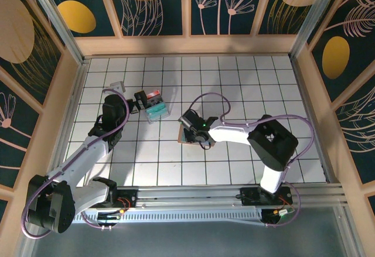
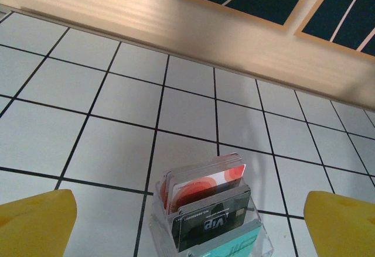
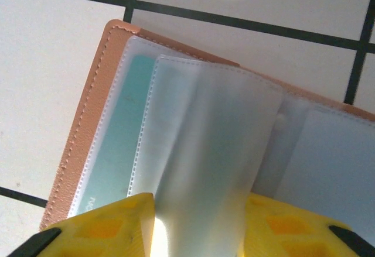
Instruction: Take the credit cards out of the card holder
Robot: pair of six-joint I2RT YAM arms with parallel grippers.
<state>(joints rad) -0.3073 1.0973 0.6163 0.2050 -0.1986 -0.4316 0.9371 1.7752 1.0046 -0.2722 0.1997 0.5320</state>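
Observation:
The tan leather card holder (image 1: pixel 183 135) lies open on the tiled table, under my right gripper (image 1: pixel 193 129). In the right wrist view its stitched leather edge (image 3: pixel 88 110) frames translucent sleeves. A pale teal credit card (image 3: pixel 117 146) sits in the left pocket. One sleeve (image 3: pixel 205 140) stands bowed up between the yellow fingers, and my right gripper (image 3: pixel 199 201) is part open around it. My left gripper (image 2: pixel 191 204) is open just above a clear plastic box (image 2: pixel 157 201) holding a red-orange card (image 2: pixel 202 187), a black card (image 2: pixel 214 222) and a teal card (image 2: pixel 234 245).
The clear box (image 1: pixel 156 108) stands left of the card holder, with my left gripper (image 1: pixel 140 100) beside it. Wooden walls (image 1: pixel 187 45) close the table at the back and both sides. White tiles (image 1: pixel 252 81) stretch to the right.

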